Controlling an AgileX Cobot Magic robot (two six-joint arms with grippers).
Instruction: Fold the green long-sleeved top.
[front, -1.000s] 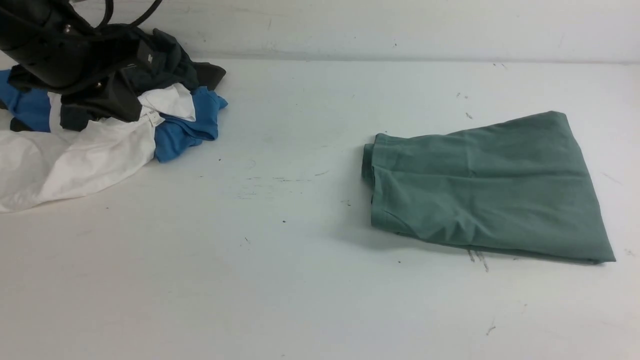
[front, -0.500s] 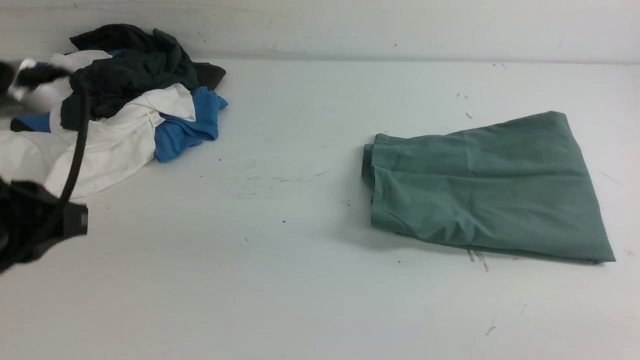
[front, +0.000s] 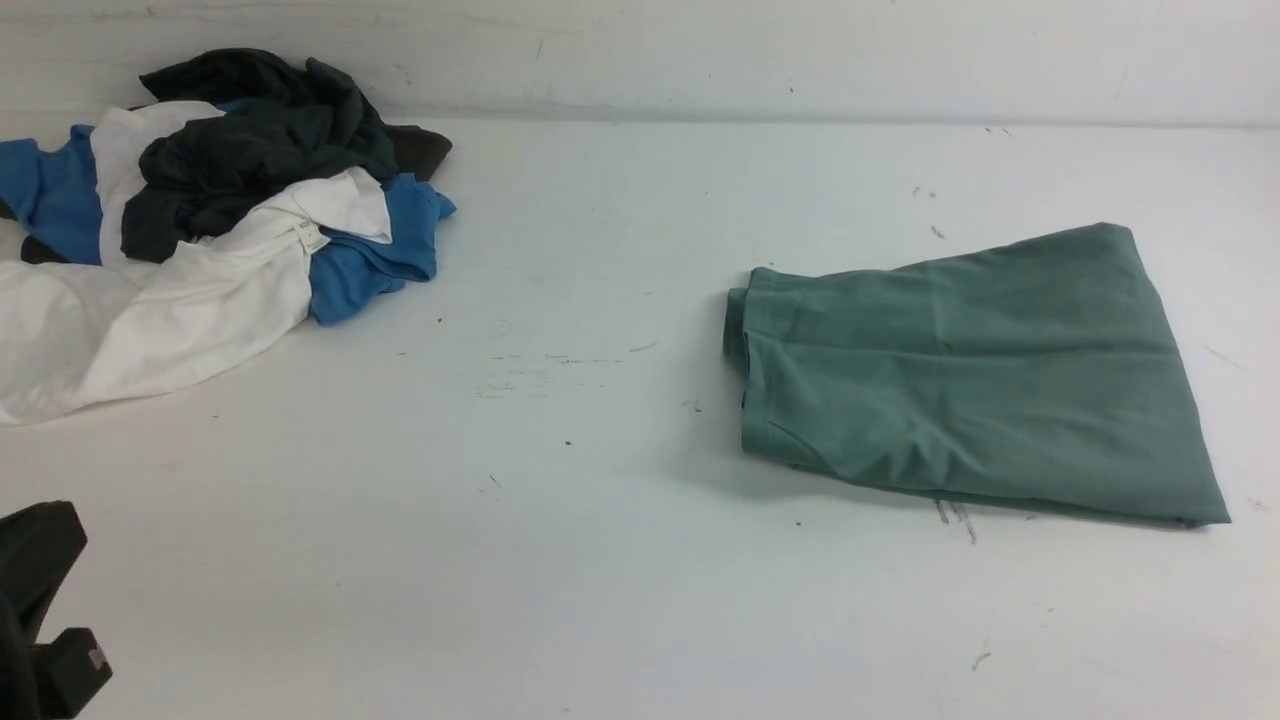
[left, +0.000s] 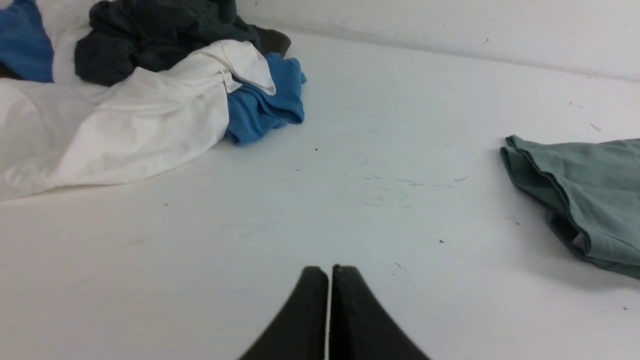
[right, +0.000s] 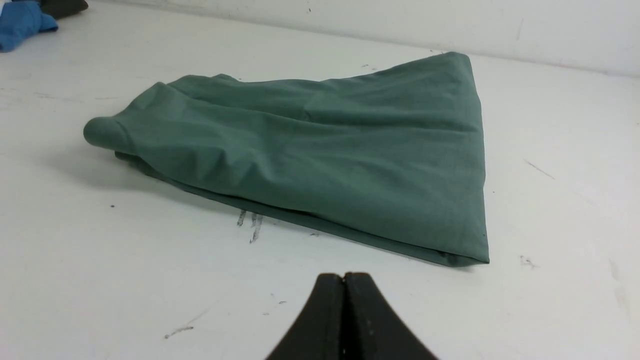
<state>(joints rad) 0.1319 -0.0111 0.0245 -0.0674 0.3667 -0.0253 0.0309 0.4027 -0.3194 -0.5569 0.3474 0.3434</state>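
1. Front view: left gripper (front: 40, 610) seen only as a dark part at the near left corner of the white table (front: 560, 560); the right one out of this picture. Green long-sleeved top (front: 975, 370) lying folded and flat toward the right edge of the table, touched by nothing. Pile of blue, white and dark grey garments (front: 210, 220) at the far left corner, well apart from the top.
2. Left wrist view: left gripper (left: 329, 272) clenched, black fingertips pressed together, grasping nothing, above bare table. Pile of garments beyond it toward the wall; folded end of the green top at the picture's side, layers visible.
3. Right wrist view: right gripper (right: 344, 277) clenched too, holding nothing, near the top's long folded edge but apart from it. Top spread in a tapering shape, one end thick and rolled.
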